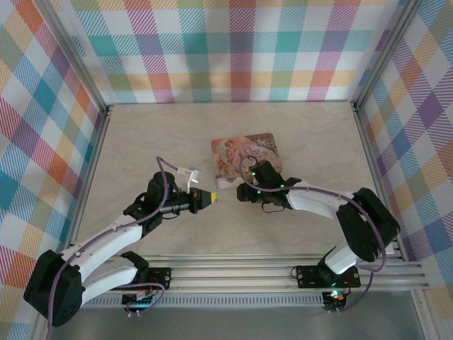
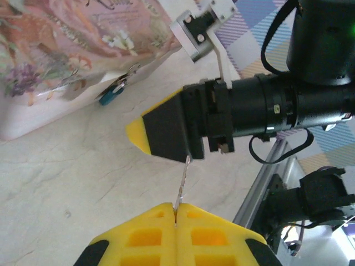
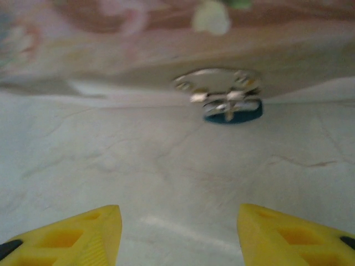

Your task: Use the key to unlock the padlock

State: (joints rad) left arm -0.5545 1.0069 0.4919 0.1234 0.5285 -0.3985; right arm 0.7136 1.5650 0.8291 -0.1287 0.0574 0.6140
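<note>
- Left claw [image 2: 176, 217]: pinched fully closed on the key [image 2: 182, 183]. The thin blade sticks out past the tips, bare and aimed forward.
- Right claw [image 3: 177, 221]: jaws apart at a middling gap, nothing between them, hovering low over the tabletop [image 1: 156, 142].
- Padlock [image 3: 233, 112]: small and teal, lying on the tabletop hard against the near wall of the tin [image 1: 244, 159], hung from the metal clasp [image 3: 239, 78]. The right wrist view is blurred, so I cannot tell which way the keyhole faces.
- The 2 claws are near each other in front of the tin. From the left wrist view the padlock is ahead and to the left of the key tip, well short of contact.

My read of the step: steady the lock first, then bring the key.

How I'd do it well:
1. Slide the right claw in low and centred on the teal body, then close on its flat sides, not on the shackle or clasp.
2. Turn the body so the keyhole end faces the left claw. Go gently, since the tin may drag along.
3. Line the blade up with the slot before pushing. The blade is thin and the grip on it is short, so a crooked entry could twist it in my tips.
4. Insert slowly, and turn only once the key is seated.
</note>
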